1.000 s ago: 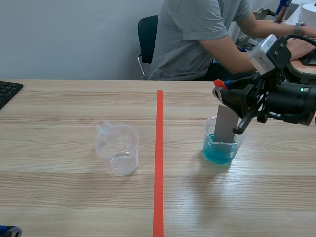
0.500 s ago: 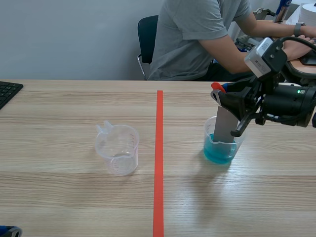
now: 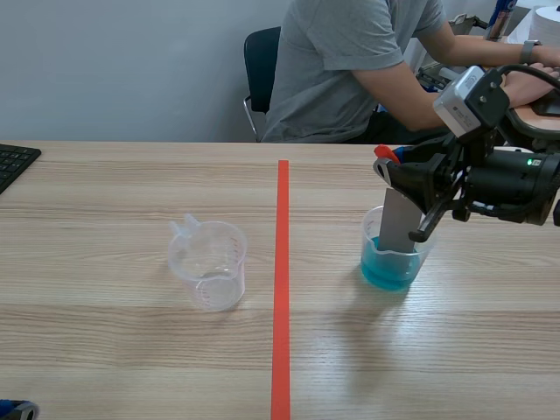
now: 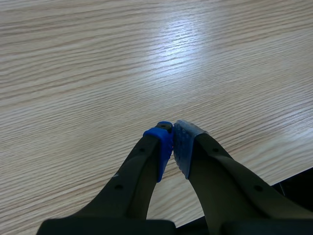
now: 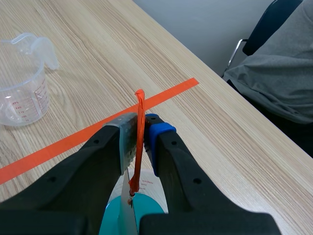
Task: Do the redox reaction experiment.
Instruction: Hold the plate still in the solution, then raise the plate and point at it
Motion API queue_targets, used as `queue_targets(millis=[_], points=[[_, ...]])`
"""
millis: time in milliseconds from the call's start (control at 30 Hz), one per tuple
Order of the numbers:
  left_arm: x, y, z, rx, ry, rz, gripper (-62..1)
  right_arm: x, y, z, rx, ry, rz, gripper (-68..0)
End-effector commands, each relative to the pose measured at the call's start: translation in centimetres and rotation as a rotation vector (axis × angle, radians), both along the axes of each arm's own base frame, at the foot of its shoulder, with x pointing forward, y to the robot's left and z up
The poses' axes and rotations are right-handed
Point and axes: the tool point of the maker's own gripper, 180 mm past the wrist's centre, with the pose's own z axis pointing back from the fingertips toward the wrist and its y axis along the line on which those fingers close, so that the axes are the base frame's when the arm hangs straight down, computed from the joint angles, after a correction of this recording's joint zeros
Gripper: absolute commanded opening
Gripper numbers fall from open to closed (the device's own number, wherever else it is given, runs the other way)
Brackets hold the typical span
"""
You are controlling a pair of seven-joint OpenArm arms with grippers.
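— Right of the tape line (image 3: 281,289), my right jaws are closed on the orange tab (image 5: 139,142) at the top of the plate (image 3: 401,223). Whether the pads also catch metal, I can't tell. The plate stands near upright in the beaker (image 3: 391,258), its lower end in the blue liquid (image 5: 133,218).

— How will it handle?

— Stiff and light, I judge: a thin grey sheet, slick once wet. The tab looks soft, so the plate may swing under it. I'd keep hold high, at the tab, clear of the liquid. The beaker is thin clear plastic and looks light, so a knock from the plate against its wall could slide or tip it.

— And your left side?

— Left jaws are closed on nothing, pads (image 4: 164,147) touching, low over bare table near my edge. The cup (image 3: 208,264) sits left of the line, well apart from the beaker, and looks empty.

— Anything moved?

— Against a second ago, the right arm (image 3: 507,179) has shifted a little toward the line and tipped slightly. Over the last half second I see no change. The plate has stayed in the liquid throughout, and beaker and cup have not moved.
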Motion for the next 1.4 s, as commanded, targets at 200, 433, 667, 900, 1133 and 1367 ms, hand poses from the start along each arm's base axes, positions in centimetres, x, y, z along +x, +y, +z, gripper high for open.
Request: queue_targets(millis=[200, 433, 667, 900, 1133, 1367], points=[[0.5, -0.2, 0.5, -0.011, -0.027, 0.004, -56.5, 0.4, -0.2, 1.9, 0.008, -0.051, 0.012, -66.0], [0.5, -0.2, 0.5, -0.011, -0.027, 0.004, -56.5, 0.4, -0.8, 4.5, -0.026, -0.126, 0.02, -66.0], [0.5, -0.2, 0.5, -0.011, -0.027, 0.004, -56.5, 0.3, -1.1, 7.9, -0.035, -0.197, 0.029, -66.0], [0.5, -0.2, 0.5, -0.012, -0.028, 0.004, -56.5, -0.3, -1.3, 10.9, -0.019, -0.246, 0.035, -66.0], [0.5, -0.2, 0.5, -0.012, -0.028, 0.004, -56.5, -0.6, -1.5, 13.7, 0.001, -0.295, 0.028, -66.0], [0.5, -0.2, 0.5, -0.012, -0.028, 0.004, -56.5, -0.7, -1.8, 15.3, 0.015, -0.32, 0.013, -66.0]])
